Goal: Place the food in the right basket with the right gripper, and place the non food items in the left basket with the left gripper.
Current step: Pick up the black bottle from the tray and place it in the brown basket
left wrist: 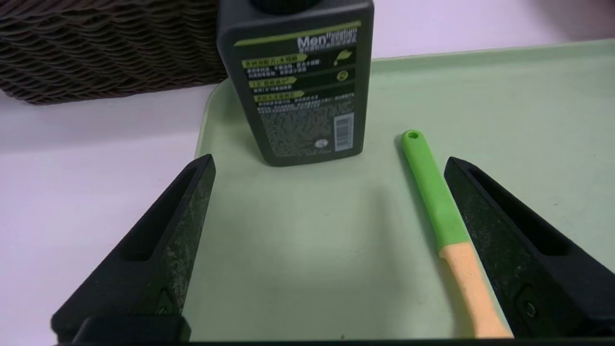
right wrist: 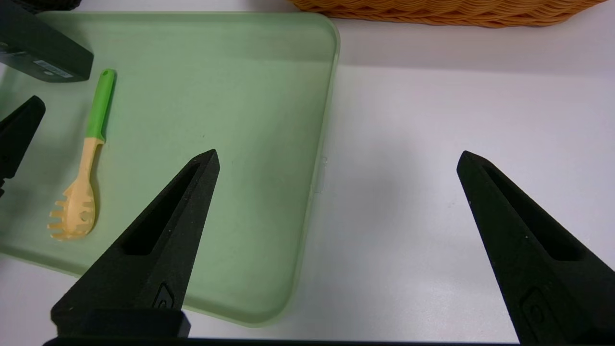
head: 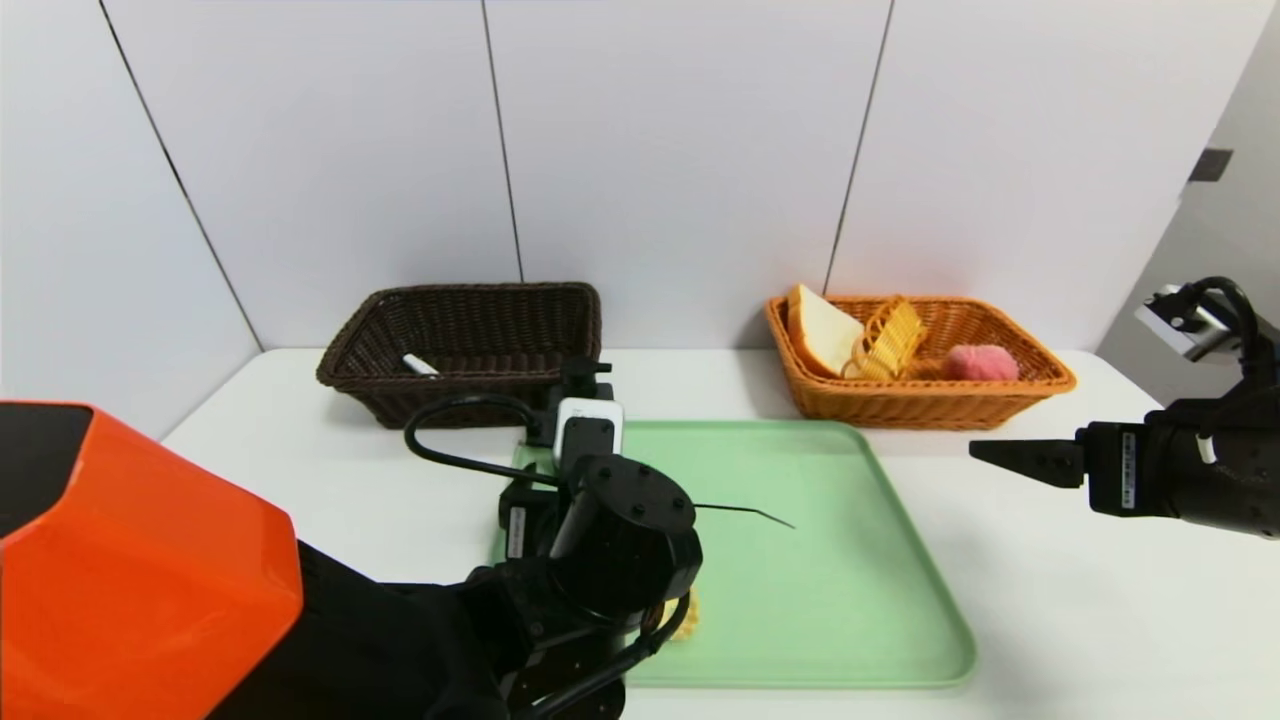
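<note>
Left gripper (left wrist: 329, 163) spread wide, empty, low over green tray (left wrist: 504, 96), facing dark green bottle (left wrist: 298, 86); spaghetti spoon (left wrist: 444, 216) just inside one finger. Right gripper (right wrist: 336, 158) wide open, empty, beside tray. Marker (head: 420, 365) in left basket (head: 470, 310); bread (head: 820, 330) in right basket (head: 1000, 400).

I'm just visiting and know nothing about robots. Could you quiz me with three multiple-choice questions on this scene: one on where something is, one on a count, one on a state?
1. Where does the dark bottle stand?
A. on the green tray
B. in the brown basket
C. in the orange basket

2. How many things lie on the tray?
A. two
B. four
C. none

3. How is the left tool?
A. shut on the spoon
B. open, holding nothing
C. shut on the bottle

Answers:
1. A: the left wrist view shows its base on the tray's corner by the brown basket.
2. A: only bottle and spoon; the pen is in the brown basket.
3. B: its fingers stand wide apart, the spoon lying loose on the tray.
</note>
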